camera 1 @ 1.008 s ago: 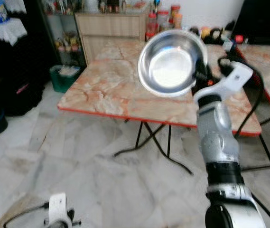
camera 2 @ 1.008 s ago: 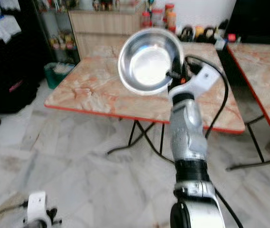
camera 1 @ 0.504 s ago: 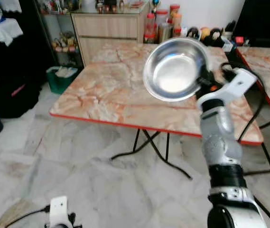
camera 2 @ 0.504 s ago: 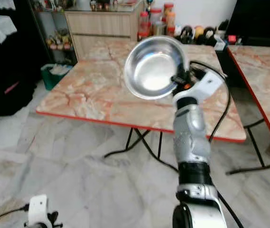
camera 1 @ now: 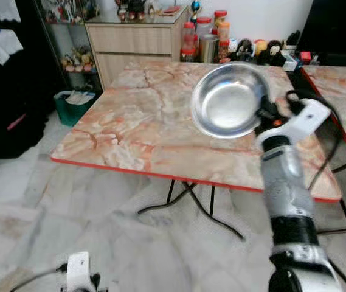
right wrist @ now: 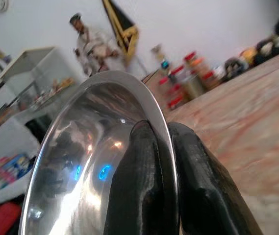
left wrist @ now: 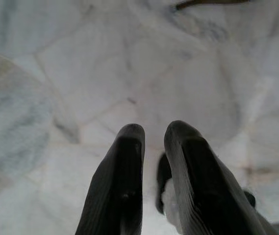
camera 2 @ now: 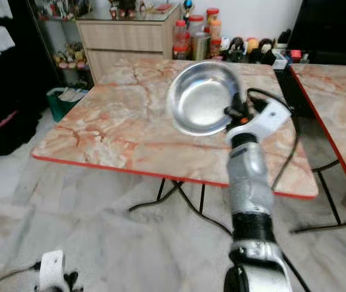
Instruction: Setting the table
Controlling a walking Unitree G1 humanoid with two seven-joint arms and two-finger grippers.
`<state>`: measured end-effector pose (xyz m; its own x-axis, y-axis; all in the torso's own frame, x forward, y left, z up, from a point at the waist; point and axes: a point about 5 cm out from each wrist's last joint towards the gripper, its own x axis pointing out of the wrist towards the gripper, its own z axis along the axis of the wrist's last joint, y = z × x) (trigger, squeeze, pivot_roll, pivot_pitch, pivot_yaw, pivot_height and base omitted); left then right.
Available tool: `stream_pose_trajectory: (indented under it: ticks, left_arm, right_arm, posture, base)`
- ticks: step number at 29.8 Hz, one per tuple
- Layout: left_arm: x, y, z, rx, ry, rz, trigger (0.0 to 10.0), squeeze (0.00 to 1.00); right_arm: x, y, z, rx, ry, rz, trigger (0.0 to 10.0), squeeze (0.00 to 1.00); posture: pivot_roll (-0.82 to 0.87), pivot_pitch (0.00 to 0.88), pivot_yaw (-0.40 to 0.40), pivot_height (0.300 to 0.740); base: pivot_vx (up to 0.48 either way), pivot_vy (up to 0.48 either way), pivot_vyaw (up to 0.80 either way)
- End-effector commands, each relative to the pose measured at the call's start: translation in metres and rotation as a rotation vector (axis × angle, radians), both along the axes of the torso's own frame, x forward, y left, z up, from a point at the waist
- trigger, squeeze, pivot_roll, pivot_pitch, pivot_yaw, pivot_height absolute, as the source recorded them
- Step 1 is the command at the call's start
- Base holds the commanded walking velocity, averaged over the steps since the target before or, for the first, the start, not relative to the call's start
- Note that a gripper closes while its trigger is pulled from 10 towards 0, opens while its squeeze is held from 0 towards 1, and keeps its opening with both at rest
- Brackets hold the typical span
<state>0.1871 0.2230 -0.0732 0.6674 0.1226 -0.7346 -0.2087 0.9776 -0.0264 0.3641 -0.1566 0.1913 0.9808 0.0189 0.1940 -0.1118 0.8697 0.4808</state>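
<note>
One bowl (camera 1: pixel 227 100) was held tilted in the air over the table's (camera 1: pixel 136 121) near right part, rim pinched by the right gripper (right wrist: pixel 161 161). Nothing set down yet. Left gripper (left wrist: pixel 151 142) hung over the floor, fingers nearly together.

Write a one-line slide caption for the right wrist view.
Right pincer pinching the rim of a tilted steel bowl above the marble-patterned table.

The counter (camera 1: pixel 142 121) lies bare across its near and middle stretch. Jars (camera 1: pixel 206 36) and what look like small figurines (camera 1: pixel 264 48) crowd its far edge; a second counter (camera 1: pixel 343 85) stands just beside.
</note>
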Motion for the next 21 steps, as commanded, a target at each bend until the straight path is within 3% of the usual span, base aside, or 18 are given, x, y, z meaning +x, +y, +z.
stream_pose_trajectory:
  ticks: [1, 6, 15, 21]
  left_arm:
    - [0.002, -0.001, 0.001, 0.0, -0.004, 0.0, 10.0, 0.0]
    - [0.002, 0.0, 0.001, 0.001, -0.003, -0.001, 10.0, 0.0]
    - [0.002, 0.0, 0.001, -0.001, 0.0, -0.005, 10.0, 0.0]
    - [0.001, 0.001, 0.001, -0.002, 0.004, -0.004, 10.0, 0.0]
  right_arm:
    - [-0.001, -0.01, 0.001, -0.008, -0.001, -0.03, 10.0, 0.0]
    - [0.0, -0.01, -0.002, -0.011, 0.01, -0.018, 10.0, 0.0]
    - [-0.003, 0.005, -0.031, -0.082, 0.118, 0.109, 10.0, 0.0]
    - [-0.004, 0.002, -0.039, -0.077, 0.152, 0.106, 10.0, 0.0]
  posture:
    - [0.04, 0.0, 0.035, 0.728]
    - [0.04, 0.0, 0.035, 0.728]
    - [0.04, 0.0, 0.033, 0.728]
    - [0.04, 0.0, 0.035, 0.728]
  base:
    - [0.337, 0.0, 0.0]
    - [0.337, 0.0, 0.0]
    - [0.339, 0.0, 0.0]
    - [0.339, 0.0, 0.0]
